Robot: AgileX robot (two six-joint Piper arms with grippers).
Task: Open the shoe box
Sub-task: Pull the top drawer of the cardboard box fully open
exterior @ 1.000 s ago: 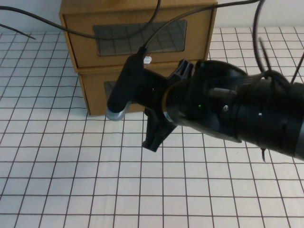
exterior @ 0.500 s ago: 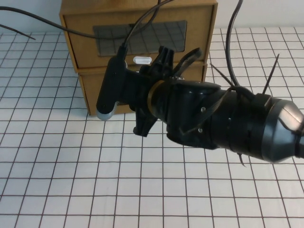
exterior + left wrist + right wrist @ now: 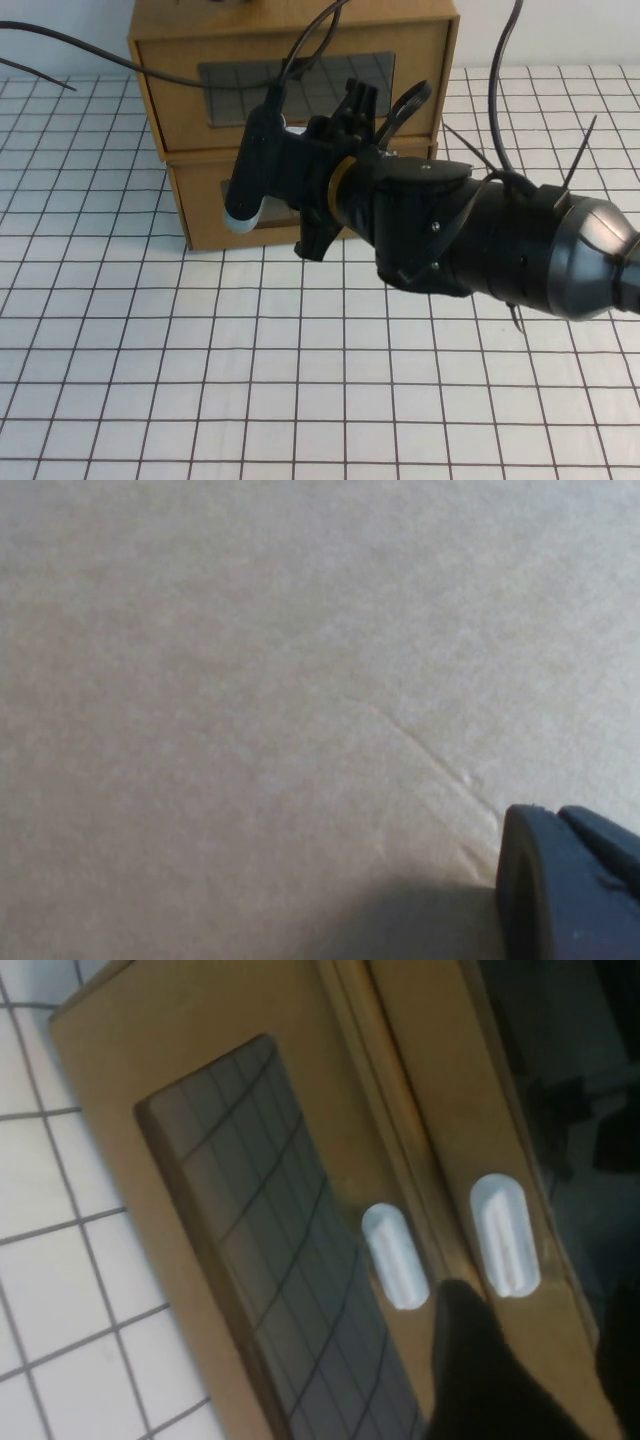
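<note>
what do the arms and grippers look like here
The right arm is glossy black, greyer at its rounded rear, with a brass-coloured ring at the wrist, a black camera bar tipped in silver, and black cables. The right gripper, at the stacked shoe boxes, is black. The left gripper shows only a dark rounded edge against tan cardboard.

- A brown cardboard shoe box point(image 3: 200, 1050) fills most of the view, lying slantwise across it.
- A dark window point(image 3: 270, 1250) in its front reflects grid lines.
- A second cardboard front point(image 3: 450, 1060) lies right against it along a seam.
- Two pale oval tabs, one point(image 3: 395, 1257) on each side of the seam, the other point(image 3: 505, 1235) close by.
- The right gripper point(image 3: 545, 1360) is spread, with one dark finger point(image 3: 478, 1370) tipped between the tabs.
- A white gridded table point(image 3: 60, 1290) shows beside the box.
</note>
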